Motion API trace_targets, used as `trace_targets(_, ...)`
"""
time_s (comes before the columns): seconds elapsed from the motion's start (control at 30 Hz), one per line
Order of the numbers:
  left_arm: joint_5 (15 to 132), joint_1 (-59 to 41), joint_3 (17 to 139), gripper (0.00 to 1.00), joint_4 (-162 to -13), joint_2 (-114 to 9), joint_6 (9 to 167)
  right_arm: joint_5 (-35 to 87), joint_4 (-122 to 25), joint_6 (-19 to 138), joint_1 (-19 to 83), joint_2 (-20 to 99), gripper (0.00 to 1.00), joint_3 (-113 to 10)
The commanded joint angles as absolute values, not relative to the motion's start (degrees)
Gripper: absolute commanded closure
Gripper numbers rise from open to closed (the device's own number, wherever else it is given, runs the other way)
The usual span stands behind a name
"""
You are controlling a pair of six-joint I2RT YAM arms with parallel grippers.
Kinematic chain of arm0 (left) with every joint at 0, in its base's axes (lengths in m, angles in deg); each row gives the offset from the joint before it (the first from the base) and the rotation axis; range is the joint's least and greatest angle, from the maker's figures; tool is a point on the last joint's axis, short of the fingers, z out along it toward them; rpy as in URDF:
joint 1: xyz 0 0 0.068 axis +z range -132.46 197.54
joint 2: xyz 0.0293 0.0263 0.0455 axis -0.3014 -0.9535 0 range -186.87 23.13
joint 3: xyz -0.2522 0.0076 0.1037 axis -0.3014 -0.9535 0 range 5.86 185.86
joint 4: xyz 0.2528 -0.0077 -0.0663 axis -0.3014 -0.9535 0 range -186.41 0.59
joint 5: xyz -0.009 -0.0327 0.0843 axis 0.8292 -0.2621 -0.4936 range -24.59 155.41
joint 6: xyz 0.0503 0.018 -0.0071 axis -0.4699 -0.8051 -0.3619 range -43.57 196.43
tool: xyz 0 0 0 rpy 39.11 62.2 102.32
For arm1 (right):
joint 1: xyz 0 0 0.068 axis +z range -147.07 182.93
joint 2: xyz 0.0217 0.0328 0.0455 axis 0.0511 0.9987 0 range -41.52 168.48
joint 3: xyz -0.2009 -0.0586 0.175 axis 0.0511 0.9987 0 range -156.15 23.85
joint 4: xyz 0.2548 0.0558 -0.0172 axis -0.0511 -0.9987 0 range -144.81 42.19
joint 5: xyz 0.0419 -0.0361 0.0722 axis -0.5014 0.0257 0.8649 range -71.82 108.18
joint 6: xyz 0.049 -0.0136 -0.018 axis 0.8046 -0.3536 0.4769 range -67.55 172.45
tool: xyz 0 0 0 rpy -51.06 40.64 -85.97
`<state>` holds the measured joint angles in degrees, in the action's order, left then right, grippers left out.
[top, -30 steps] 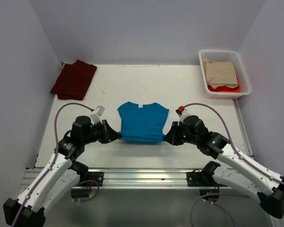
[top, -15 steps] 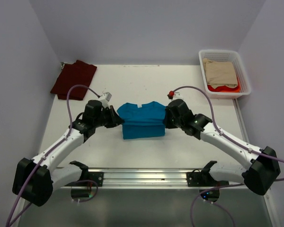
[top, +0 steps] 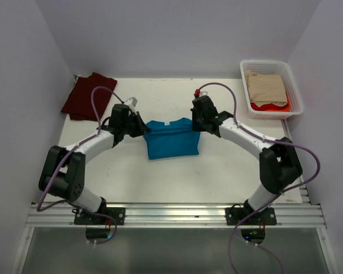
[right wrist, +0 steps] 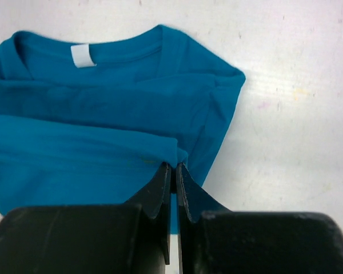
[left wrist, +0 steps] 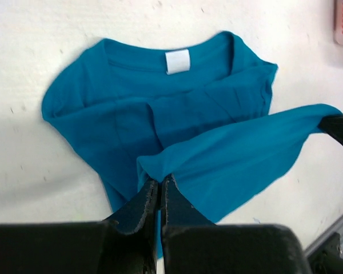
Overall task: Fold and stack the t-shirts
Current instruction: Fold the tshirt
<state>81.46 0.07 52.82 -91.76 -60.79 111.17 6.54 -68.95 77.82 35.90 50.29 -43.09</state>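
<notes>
The teal-blue t-shirt (top: 171, 140) lies mid-table, its bottom half lifted and carried over its upper half toward the collar with the white label (left wrist: 177, 61). My left gripper (top: 144, 129) is shut on the hem's left corner, seen pinched at the tips (left wrist: 160, 181) in the left wrist view. On the hem's right corner my right gripper (top: 193, 127) is shut too, the cloth (right wrist: 103, 154) bunched at its tips (right wrist: 172, 166). The dark maroon t-shirt (top: 89, 95) rests folded at the far left corner of the table.
A white basket (top: 291, 85) at the far right holds tan and red-orange cloth. Both arms reach far out over the white table (top: 234, 165), elbows spread wide. Grey walls close in the back and both sides.
Both grippers have moved away from the near edge toward the collar, dragging the teal shirt's hem over its body. The shirt now looks shorter front to back.
</notes>
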Motion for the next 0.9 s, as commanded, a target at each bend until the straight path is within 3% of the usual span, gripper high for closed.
trace_targets(0.0, 78.5, 2.9, 58.7, 1.0, -85.5, -68.7, 108.2, 2.8, -68.0, 75.6, 33.0, 58.1, 1.0, -51.2)
trace_targets(0.13, 80.4, 6.4, 72.1, 1.0, -85.6, -81.4, 109.0, 0.1, -71.0, 76.2, 30.9, 72.9, 1.0, -66.0)
trace_targets(0.17, 80.3, 7.0, 74.0, 1.0, -84.3, -85.4, 109.8, -0.5, -72.6, 76.2, 30.3, 77.3, 0.95, -75.3)
trace_targets(0.23, 75.7, 8.3, 80.5, 0.63, -85.4, -89.3, 110.9, 1.1, -77.3, 75.2, 29.7, 88.4, 0.52, -85.3)
trace_targets(0.27, 74.8, 8.7, 82.0, 0.15, -85.1, -89.6, 111.3, 0.6, -79.3, 74.3, 29.5, 91.2, 0.19, -94.5)
trace_targets(0.3, 74.2, 8.9, 82.8, 0.0, -84.7, -89.3, 111.1, 0.1, -82.4, 74.0, 29.4, 93.0, 0.06, -97.8)
trace_targets(0.37, 72.0, 9.0, 82.0, 0.0, -82.5, -85.0, 110.1, 0.2, -80.9, 73.4, 29.4, 91.1, 0.01, -95.8)
trace_targets(0.5, 73.0, 8.9, 75.1, 0.0, -75.4, -75.8, 108.3, 1.0, -62.1, 73.5, 29.4, 76.7, 0.01, -76.5)
trace_targets(0.87, 91.5, 8.1, 70.6, 0.0, -74.1, -77.2, 108.2, 9.5, -59.2, 73.3, 29.6, 68.1, 0.02, -65.5)
